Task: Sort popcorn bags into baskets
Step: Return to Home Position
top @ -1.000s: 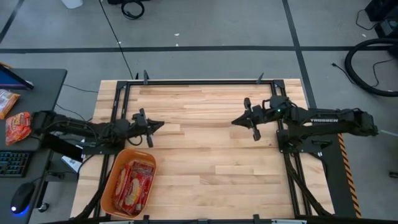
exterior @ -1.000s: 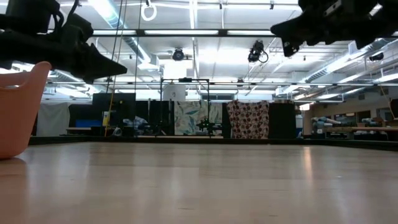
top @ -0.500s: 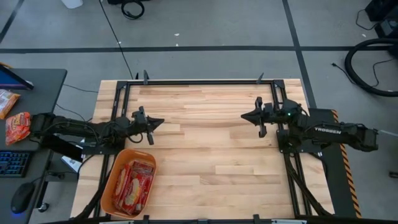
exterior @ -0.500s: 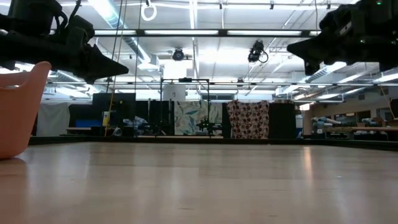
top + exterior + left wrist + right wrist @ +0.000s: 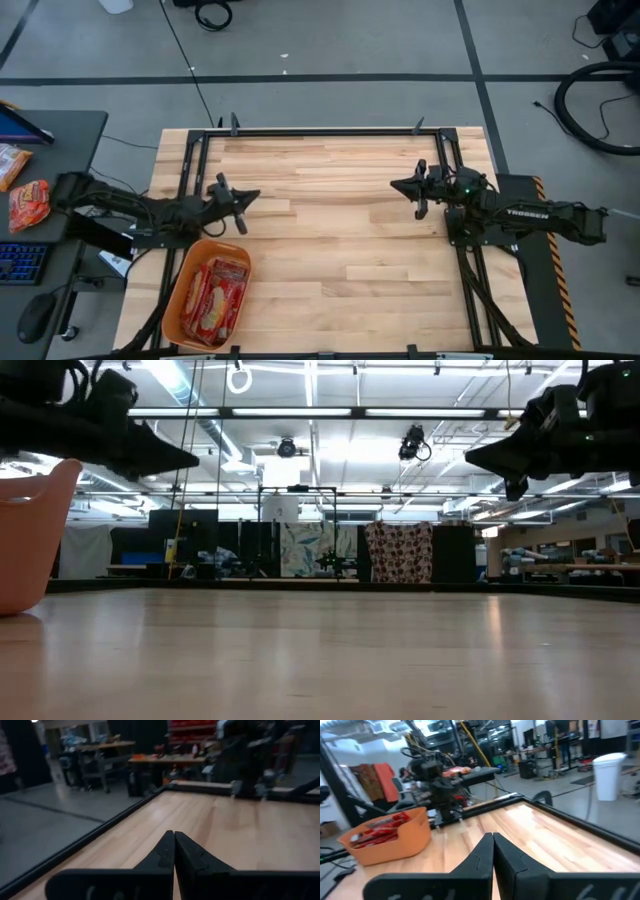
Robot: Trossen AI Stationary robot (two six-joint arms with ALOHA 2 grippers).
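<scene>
Left end effector (image 5: 256, 194), right end effector (image 5: 395, 184) — both together; one basket (image 5: 174, 297), several popcorn bags (image 5: 216, 296)

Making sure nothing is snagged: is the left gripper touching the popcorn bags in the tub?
Apart. High view: the left gripper sits over bare wood beyond the rim of the tub, while the bags lie inside it.

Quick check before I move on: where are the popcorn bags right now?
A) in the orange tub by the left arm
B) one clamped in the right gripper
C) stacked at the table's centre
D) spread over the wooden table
A: the popcorn bags lie inside the orange tub beside the left arm. The left gripper and right gripper are shut on nothing, and no bags show on the table.
</scene>
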